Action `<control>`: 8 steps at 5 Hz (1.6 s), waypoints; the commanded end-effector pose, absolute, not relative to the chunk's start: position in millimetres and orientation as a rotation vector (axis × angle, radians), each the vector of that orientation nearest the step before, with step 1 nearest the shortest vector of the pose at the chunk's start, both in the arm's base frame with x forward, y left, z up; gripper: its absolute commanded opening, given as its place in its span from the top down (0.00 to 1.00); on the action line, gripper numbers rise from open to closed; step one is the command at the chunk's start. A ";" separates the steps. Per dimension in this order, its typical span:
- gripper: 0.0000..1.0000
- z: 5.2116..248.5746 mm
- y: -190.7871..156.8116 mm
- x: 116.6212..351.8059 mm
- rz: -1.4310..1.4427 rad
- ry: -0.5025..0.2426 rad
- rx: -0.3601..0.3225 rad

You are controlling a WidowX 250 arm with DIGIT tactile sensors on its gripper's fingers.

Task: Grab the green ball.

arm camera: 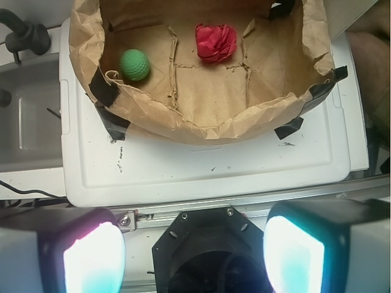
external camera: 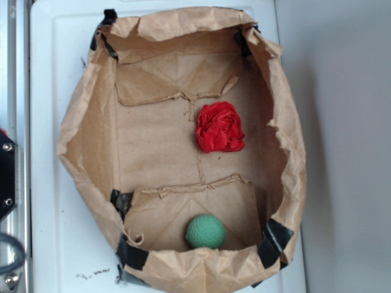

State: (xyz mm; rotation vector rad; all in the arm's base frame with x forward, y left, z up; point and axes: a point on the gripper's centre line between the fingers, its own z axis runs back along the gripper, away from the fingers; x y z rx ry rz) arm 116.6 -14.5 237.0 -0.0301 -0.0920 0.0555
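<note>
In the exterior view, a brown paper bag [external camera: 82, 131] with its walls rolled down lies open on a white desk [external camera: 55, 232], its corners patched with black tape [external camera: 275, 239]. The green ball [external camera: 206, 231] sits on the bag's floor at the near end, touching the near wall, a little right of middle. The red wad [external camera: 220, 127] lies farther in, well apart from the ball. The claw does not appear in this view.

In the wrist view, the claw [arm camera: 194, 253] hangs at the near edge of the picture, its two pale fingers [arm camera: 93, 257] spread wide with nothing between them. The bag [arm camera: 214, 122] lies beyond it across a stretch of bare white desk [arm camera: 201, 168]. The green ball [arm camera: 134, 65] rests in the bag's left part, far from the claw and left of its centre line. The red wad [arm camera: 216, 42] lies to the ball's right, near the middle of the bag.
</note>
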 end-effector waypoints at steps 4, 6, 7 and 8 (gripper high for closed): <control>0.00 264.8 11.4 151.8 -0.163 -0.258 0.044; 0.00 262.9 57.3 184.0 -0.246 -0.257 0.050; 0.00 262.9 57.3 184.0 -0.246 -0.257 0.050; 0.00 262.9 57.3 184.0 -0.246 -0.257 0.050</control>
